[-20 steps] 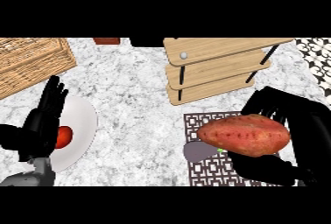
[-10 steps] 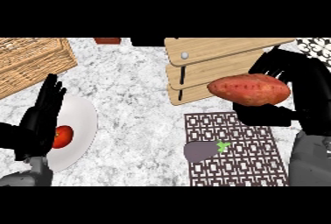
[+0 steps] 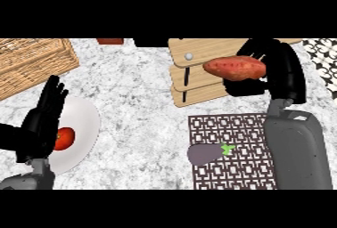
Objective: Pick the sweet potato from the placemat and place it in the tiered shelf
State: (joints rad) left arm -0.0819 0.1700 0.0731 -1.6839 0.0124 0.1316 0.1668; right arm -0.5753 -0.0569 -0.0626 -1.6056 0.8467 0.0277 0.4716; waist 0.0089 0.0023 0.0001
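Note:
My right hand [image 3: 280, 67] is curled round the reddish-brown sweet potato [image 3: 234, 68] and holds it in the air over the wooden tiered shelf [image 3: 197, 67] at the back. The dark patterned placemat [image 3: 230, 151] lies below, near the front, with my right forearm [image 3: 296, 151] crossing its right side. A small purple eggplant [image 3: 205, 154] rests on the mat's left part. My left hand [image 3: 43, 120] stands open at the left edge, fingers up, resting.
A white plate [image 3: 82, 129] with a red tomato [image 3: 63, 138] sits beside my left hand. A wicker basket [image 3: 30, 64] fills the back left corner. A red-brown object [image 3: 110, 41] peeks in at the back edge.
My right hand has carried the sweet potato up off the placemat and away from me, over the tiered shelf. The left hand has stayed put.

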